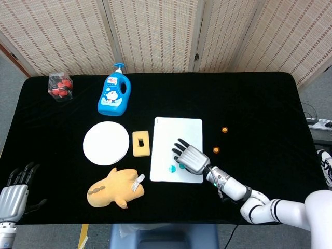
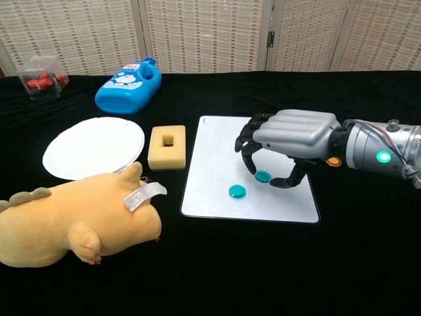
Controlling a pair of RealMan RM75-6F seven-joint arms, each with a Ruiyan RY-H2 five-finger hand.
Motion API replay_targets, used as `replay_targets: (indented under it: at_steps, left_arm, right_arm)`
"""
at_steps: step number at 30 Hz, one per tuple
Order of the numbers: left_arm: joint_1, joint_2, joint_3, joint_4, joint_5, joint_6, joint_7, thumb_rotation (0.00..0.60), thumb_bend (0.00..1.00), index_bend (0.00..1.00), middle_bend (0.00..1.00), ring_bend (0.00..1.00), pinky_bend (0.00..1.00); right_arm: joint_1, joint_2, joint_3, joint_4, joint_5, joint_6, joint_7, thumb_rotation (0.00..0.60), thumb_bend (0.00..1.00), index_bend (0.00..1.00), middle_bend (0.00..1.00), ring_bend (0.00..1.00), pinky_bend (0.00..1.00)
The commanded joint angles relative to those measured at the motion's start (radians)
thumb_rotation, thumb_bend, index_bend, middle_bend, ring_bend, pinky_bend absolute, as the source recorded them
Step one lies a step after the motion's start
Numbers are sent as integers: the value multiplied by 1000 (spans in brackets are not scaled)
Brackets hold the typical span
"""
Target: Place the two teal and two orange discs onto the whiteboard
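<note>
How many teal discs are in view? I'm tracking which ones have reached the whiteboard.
2. One teal disc lies flat on the whiteboard; the other teal disc is pinched in the right hand just above the board, beside the first.
</note>
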Motion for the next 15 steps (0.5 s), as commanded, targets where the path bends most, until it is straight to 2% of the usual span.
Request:
replay_targets:
  at_steps: [1,9,15]
  left_arm:
    - [1,-2,1,3,0,-1,-3,600,198,40,64,167,0]
    - [5,-6,2,17,3,4,-16,600,199,40,64,167,0]
    - [6,-9,2,23,4,5,-23,600,199,39,64,167,0]
  right_arm:
    - [0,-4,-6,0,-2,-2,-8,594,408,513,203,87,0]
    - [-4,-24,-21,10,3,-9,-38,593,409,490,194,80,0]
    - [-2,-27,-20,10,5,-10,-48,593,408,432,187,75,0]
